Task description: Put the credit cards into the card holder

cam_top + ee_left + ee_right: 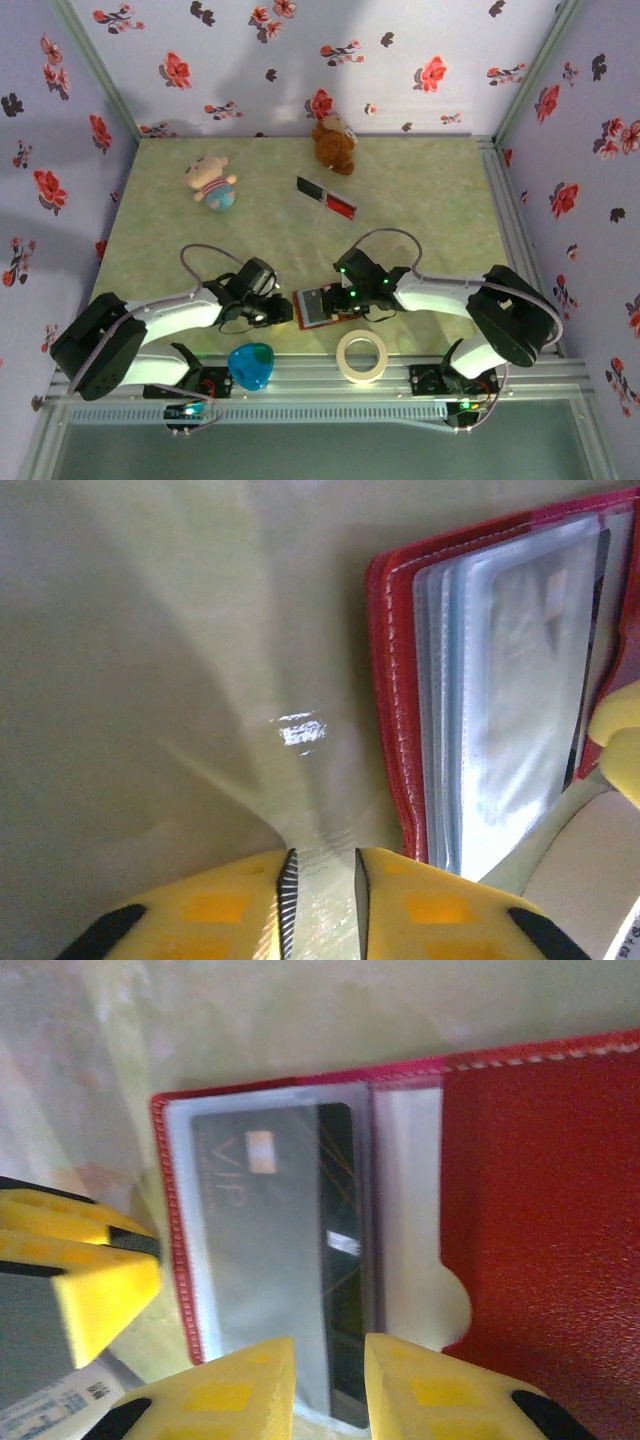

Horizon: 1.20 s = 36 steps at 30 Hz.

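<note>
The left pincer (322, 895) has its yellow jaws slightly apart, with only bare green table (150, 680) between them. The dark-red folding card holder with clear plastic sleeves (395, 700) lies open just ahead of it, to its right. The right pincer (330, 1385) also stands narrowly parted, over the near edge of a grey-and-black plastic card marked VIP (260, 1250) (it looks tucked under one clear sleeve); whether it touches I cannot tell. A flat red-and-dark card (327, 197) lies well beyond both pincers, and a pale tape roll (362, 356) sits just on the near side of the right one
</note>
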Each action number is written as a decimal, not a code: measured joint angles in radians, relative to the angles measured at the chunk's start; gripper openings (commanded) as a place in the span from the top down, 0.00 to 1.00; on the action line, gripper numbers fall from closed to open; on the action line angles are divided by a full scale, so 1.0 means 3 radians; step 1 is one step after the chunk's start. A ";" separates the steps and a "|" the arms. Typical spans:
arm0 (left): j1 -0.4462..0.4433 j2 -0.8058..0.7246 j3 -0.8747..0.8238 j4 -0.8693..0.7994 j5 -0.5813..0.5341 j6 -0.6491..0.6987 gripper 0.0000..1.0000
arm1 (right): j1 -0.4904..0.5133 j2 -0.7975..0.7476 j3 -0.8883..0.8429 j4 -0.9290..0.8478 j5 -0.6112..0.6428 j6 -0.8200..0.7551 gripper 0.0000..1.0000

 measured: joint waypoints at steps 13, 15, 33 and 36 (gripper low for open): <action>0.0058 0.0187 0.0095 -0.0060 0.0107 0.0051 0.89 | 0.0004 0.0187 0.0000 0.0203 -0.0187 0.0005 0.87; 0.0058 0.0187 0.0095 -0.0052 0.0112 0.0051 0.89 | 0.0014 0.0207 0.0000 0.0270 -0.0217 0.0010 0.87; 0.0058 0.0170 0.0095 -0.0051 0.0120 0.0051 0.91 | 0.0100 0.0361 0.0056 0.0467 -0.0275 0.0094 0.85; 0.0058 0.0158 0.0094 -0.0055 0.0118 0.0051 0.91 | 0.0108 0.0361 0.0056 0.0492 -0.0280 0.0094 0.82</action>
